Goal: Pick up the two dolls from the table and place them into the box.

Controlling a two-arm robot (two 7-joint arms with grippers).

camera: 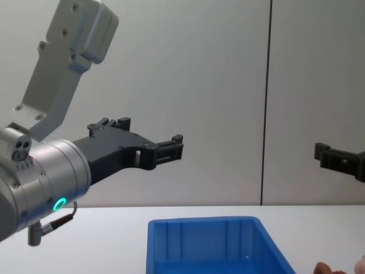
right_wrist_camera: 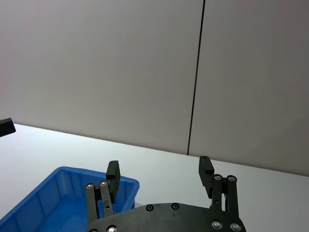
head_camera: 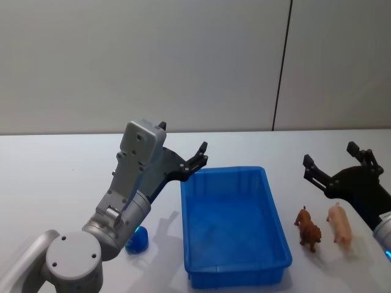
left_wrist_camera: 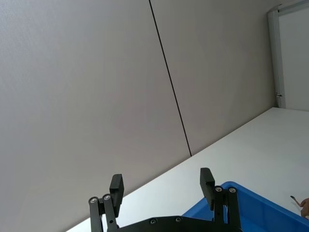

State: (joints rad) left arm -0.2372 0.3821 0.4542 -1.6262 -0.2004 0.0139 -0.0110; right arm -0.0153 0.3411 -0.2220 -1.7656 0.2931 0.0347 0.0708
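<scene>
The left arm (head_camera: pixel 131 183) is silver-grey metal — a boxy link with small screw holes above a round joint cap (head_camera: pixel 73 262) dotted with screws. A green ring light (camera: pixel 59 204) glows on its wrist barrel. The left gripper (left_wrist_camera: pixel 161 179) and right gripper (right_wrist_camera: pixel 159 166) are matte black — blocky fingers (right_wrist_camera: pixel 205 169), silver pivot screws (right_wrist_camera: pixel 216 224).
</scene>
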